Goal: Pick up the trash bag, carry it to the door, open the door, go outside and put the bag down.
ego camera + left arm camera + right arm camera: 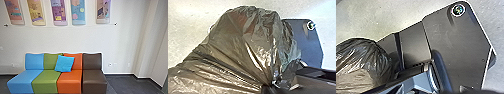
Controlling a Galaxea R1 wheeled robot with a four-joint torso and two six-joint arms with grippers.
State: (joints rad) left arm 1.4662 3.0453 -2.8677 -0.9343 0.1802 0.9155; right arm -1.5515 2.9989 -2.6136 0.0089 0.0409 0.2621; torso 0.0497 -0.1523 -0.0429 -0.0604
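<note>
In the left wrist view the dark, glossy trash bag (pixel 240 42) bulges up large, its plastic drawn together in tight folds at one spot. My left gripper (pixel 271 86) is shut on those gathered folds. The right wrist view has a rounded part of the same bag (pixel 358 62) beside the robot's dark base plate. I cannot make out how my right gripper stands.
Ahead, a row of joined seats in blue, green, orange (pixel 70 78) and brown stands against a white wall (pixel 75 38). A bright blue cushion (pixel 64 63) leans on it. Colourful panels hang above. Dark floor (pixel 127 85) runs along the wall at the right.
</note>
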